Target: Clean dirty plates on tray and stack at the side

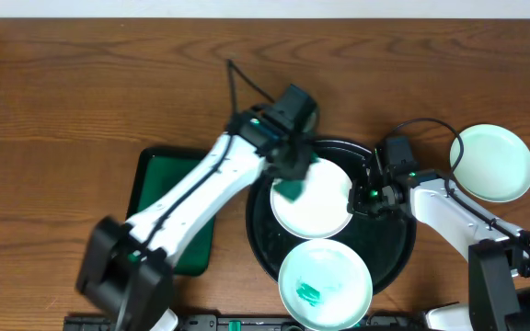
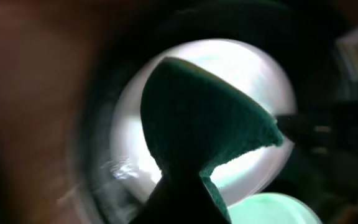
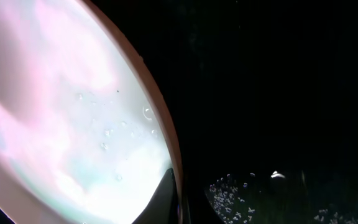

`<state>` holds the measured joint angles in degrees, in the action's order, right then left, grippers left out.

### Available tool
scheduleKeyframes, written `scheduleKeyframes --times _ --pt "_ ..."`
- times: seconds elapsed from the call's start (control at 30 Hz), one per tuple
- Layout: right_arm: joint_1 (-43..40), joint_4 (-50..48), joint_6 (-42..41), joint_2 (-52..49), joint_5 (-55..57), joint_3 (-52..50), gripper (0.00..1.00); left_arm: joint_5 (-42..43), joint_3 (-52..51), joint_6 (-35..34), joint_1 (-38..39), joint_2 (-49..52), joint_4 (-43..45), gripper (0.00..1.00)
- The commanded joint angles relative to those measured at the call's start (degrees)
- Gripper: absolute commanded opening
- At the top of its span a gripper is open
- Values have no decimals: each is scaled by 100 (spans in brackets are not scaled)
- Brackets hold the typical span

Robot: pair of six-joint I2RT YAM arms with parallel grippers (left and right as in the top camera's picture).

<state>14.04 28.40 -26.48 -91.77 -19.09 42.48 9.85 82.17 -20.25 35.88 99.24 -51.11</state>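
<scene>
Right now I have two of the dirty plates on the black tray point(image 1: 394, 244), which sits at the middle of the bench point(image 1: 81, 92) near its front edge. The rear plate point(image 1: 325, 213) lies towards the back of the tray, and the front plate point(image 1: 339, 267) sits just in front of it, their rims touching or overlapping in the overhead view. The front plate has a teal smear point(image 1: 309, 294) left of its centre.

The left arm point(image 1: 201, 184) reaches in across the green tray point(image 1: 168, 184), which lies on the bench just left of the black one. The left jaws are clamped on a green sponge point(image 1: 290, 189), and the sponge is up in the air above the left part of the rear plate. My left wrist view is blurred, but it shows the sponge folded into a cone over the white of that plate.

The right arm point(image 1: 449, 207) comes in from the right, and the right jaws are closed on the right rim of the rear plate. In the right wrist view I see one dark fingertip point(image 3: 165, 196) at that rim. Water droplets point(image 3: 229, 199) lie on the glossy tray beside it.

A third plate point(image 1: 492, 163) sits on the bare bench, well to the right of the black tray, and its face looks clean.
</scene>
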Motion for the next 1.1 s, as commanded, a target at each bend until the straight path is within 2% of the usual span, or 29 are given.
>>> scheduleKeyframes --times 0.0,0.2,0.4,0.57,0.6,0.63,0.67,0.7,0.73,0.77,0.83,0.87,0.9,0.93,1.0,1.07 --pt "-13 -101 317 -61 382 -46 1 -1346 125 -776 -393 -271 -697 7" --pt "-11 -66 758 411 385 289 1 -1421 114 -901 -1307 -306 -2197 7" --pt "-11 107 1316 1349 411 616 1 -1390 114 -723 -1926 -306 -2509 7" --pt "-11 470 1600 2092 579 855 1 -1318 105 -544 -2111 -306 -2470 7" --pt "-11 564 1519 2194 599 868 1 -1196 105 -293 -2114 -306 -2441 10" --pt "-13 658 1300 2271 651 868 1 -1075 103 -79 -2114 -306 -2404 33" --pt "-17 776 957 2302 741 866 11 -970 98 85 -2114 -306 -2374 40" --pt "-20 879 695 2295 765 866 13 -876 94 201 -2114 -306 -2350 40" --pt "-17 957 428 2262 769 848 22 -826 94 249 -2114 -306 -2323 44" --pt "-17 1008 157 2208 767 822 30 -817 94 245 -2114 -306 -2299 44" --pt "-17 1088 -238 2046 743 780 53 -734 92 247 -2114 -306 -2253 44" --pt "-17 1108 -356 1941 706 769 60 -695 92 245 -2114 -306 -2232 44" --pt "-15 1110 -439 1825 651 765 74 -640 92 249 -2114 -306 -2212 44" --pt "-13 1104 -481 1687 562 765 76 -612 92 249 -2114 -306 -2203 43" --pt "-11 1080 -485 1397 382 765 77 -597 92 249 -2114 -306 -2205 32" --pt "-11 1032 -501 1049 267 765 78 -599 87 249 -2114 -306 -2210 27"
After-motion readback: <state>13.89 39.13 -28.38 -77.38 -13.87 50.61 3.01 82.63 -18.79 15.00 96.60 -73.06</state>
